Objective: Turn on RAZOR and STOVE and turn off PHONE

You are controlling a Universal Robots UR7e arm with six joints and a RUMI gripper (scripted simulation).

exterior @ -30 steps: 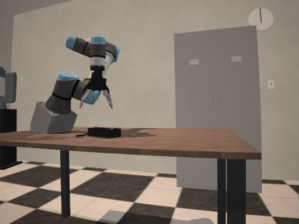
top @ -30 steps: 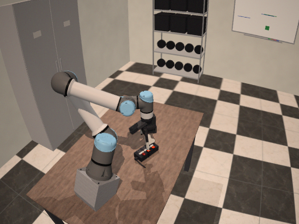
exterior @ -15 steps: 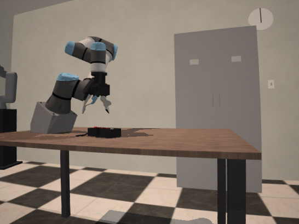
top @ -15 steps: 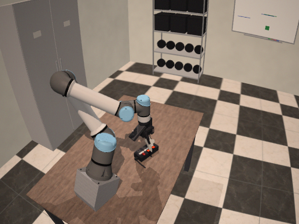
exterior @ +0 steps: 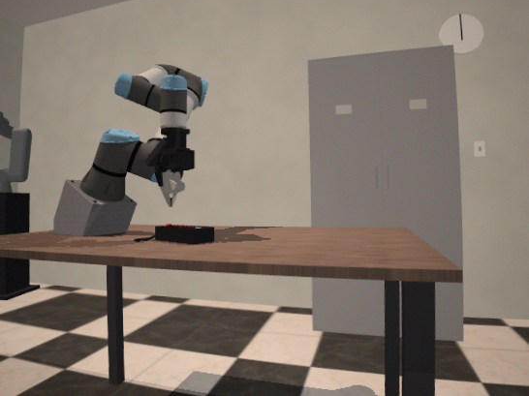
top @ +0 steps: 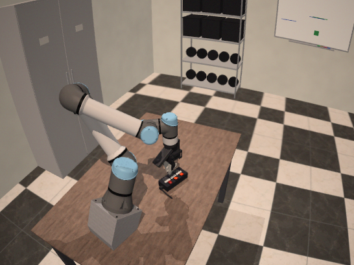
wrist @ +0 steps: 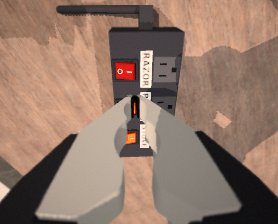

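Note:
The black power strip (top: 173, 179) lies the right way up on the wooden table, and it also shows in the exterior view (exterior: 184, 233) and the wrist view (wrist: 146, 75). Its RAZOR switch (wrist: 125, 71) is darker red. The middle switch (wrist: 135, 106) and the third switch (wrist: 131, 138) glow orange-red and are partly hidden by my fingers. My gripper (wrist: 134, 97) is shut and empty, and it points down above the middle of the strip. In the exterior view my gripper (exterior: 170, 203) hangs a short way above the strip's left end.
The strip's black cord (wrist: 100, 9) runs off its RAZOR end. My arm's base (top: 114, 222) stands on the table's near left part. A grey cabinet (top: 55, 75) and a shelf rack (top: 212, 36) stand off the table.

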